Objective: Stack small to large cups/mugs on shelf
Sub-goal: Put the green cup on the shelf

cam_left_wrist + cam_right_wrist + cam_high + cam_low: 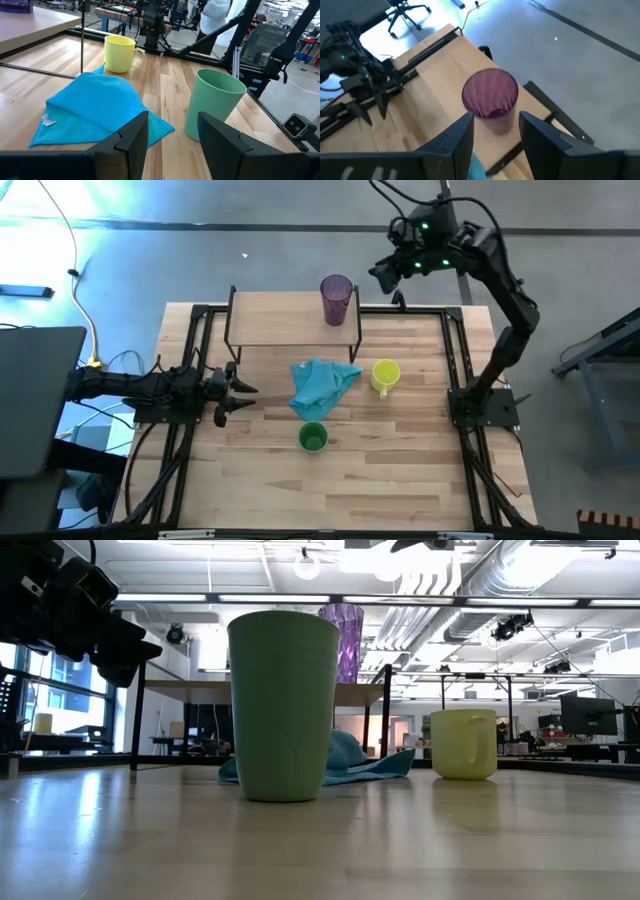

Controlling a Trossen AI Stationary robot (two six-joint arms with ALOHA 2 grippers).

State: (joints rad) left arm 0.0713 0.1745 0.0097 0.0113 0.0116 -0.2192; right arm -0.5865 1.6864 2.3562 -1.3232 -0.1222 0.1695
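The purple ribbed tumbler [336, 300] stands upright on the right end of the low wooden shelf [270, 320]. The yellow mug [386, 375] and the green cup [313, 438] stand on the table, with the mug right of the blue cloth [322, 385] and the cup near of it. My right gripper [385, 275] is open and raised, just right of the tumbler. In its wrist view its fingers [495, 132] frame the tumbler [490, 100] without touching it. My left gripper [238, 390] is open, low over the table's left side, and points at the cloth and the green cup [215, 105].
The crumpled blue cloth [95, 110] lies on the table in front of the shelf, between the left gripper and the yellow mug [120, 52]. Black frame rails [455, 350] run along the table's left, right and far edges. Bare wood [400, 470] lies toward the near edge.
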